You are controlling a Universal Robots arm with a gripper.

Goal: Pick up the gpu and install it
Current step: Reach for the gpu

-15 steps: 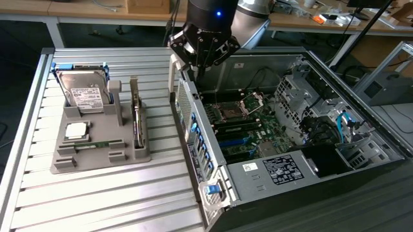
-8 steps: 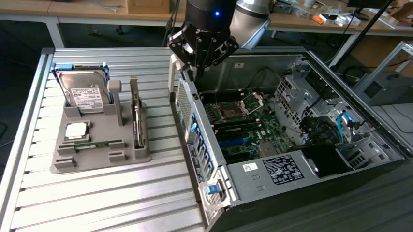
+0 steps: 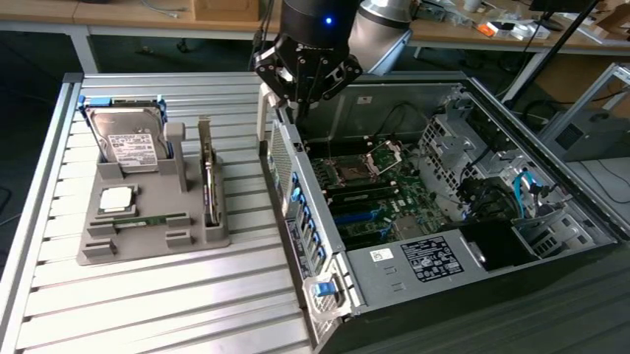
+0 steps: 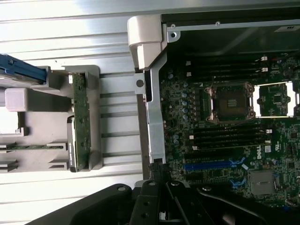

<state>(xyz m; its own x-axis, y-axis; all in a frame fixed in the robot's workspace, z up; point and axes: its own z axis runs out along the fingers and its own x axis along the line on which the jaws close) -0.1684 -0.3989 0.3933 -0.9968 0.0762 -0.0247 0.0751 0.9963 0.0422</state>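
Gripper: black fingered gripper (image 3: 298, 94), closed on nothing, poised above the rear wall of the open grey-and-black computer tower case (image 3: 285, 169).
Task item: gpu (image 3: 208, 171), a thin tan-brown circuit card with silvery edge, well apart from the gripper.
Placement: stands on edge in a slot of the grey moulded holder (image 3: 147, 247), likely so that its top edge is free to grasp.
Exterior view: adds the silver boxy hard drive (image 3: 128, 140), upright in the same holder.
Wrist view: adds the blue plastic expansion slot (image 4: 208, 165) on the green motherboard (image 4: 183, 108).
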